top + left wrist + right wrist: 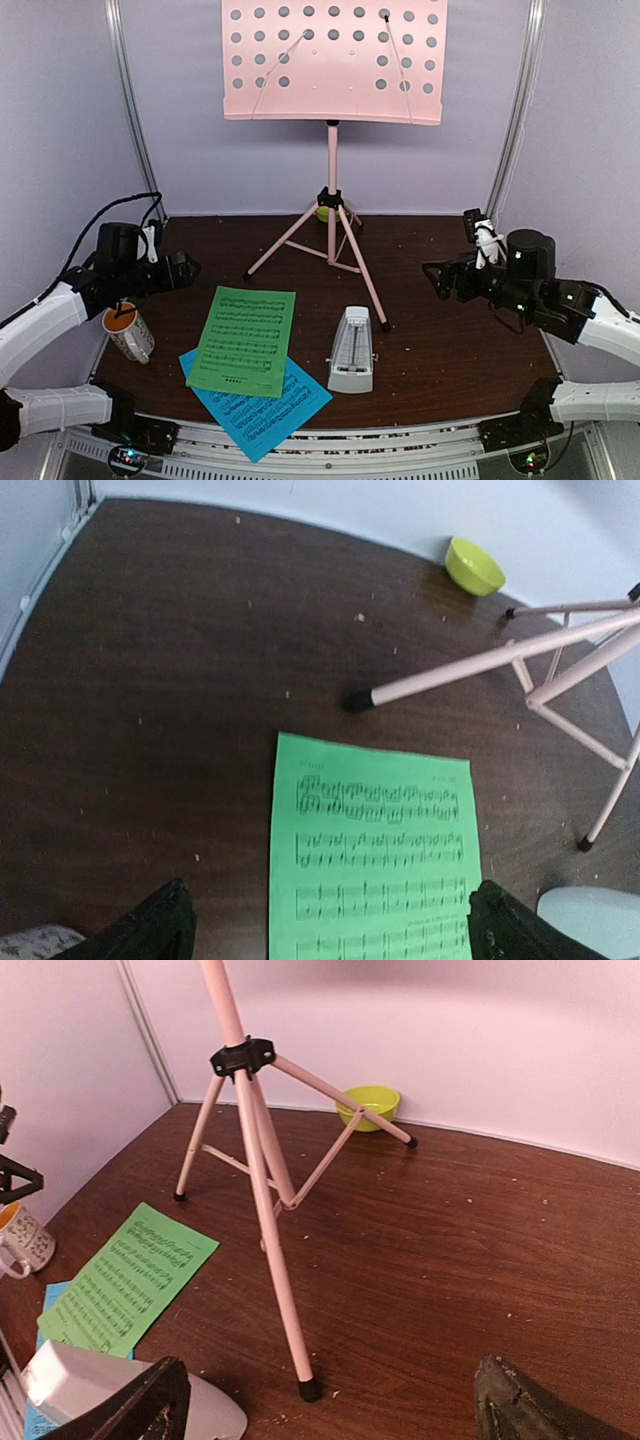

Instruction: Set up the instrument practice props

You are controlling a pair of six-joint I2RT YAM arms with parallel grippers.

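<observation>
The pink music stand [333, 170] stands upright on its tripod at the back middle, its perforated desk [334, 60] bare. The green sheet [244, 339] lies flat at the front left, overlapping the blue sheet [262, 405]. The white-grey metronome [352, 349] stands near the stand's front right leg. My left gripper [190, 270] is open and empty above the table left of the green sheet [372, 860]. My right gripper [435, 278] is open and empty at the right, facing the tripod leg [278, 1260]; the metronome [120, 1396] shows at its lower left.
A white patterned mug [128, 333] stands at the front left beside the left arm. A lime-green bowl [474, 566] sits at the back wall behind the tripod, also in the right wrist view [369, 1106]. White walls close the table on three sides.
</observation>
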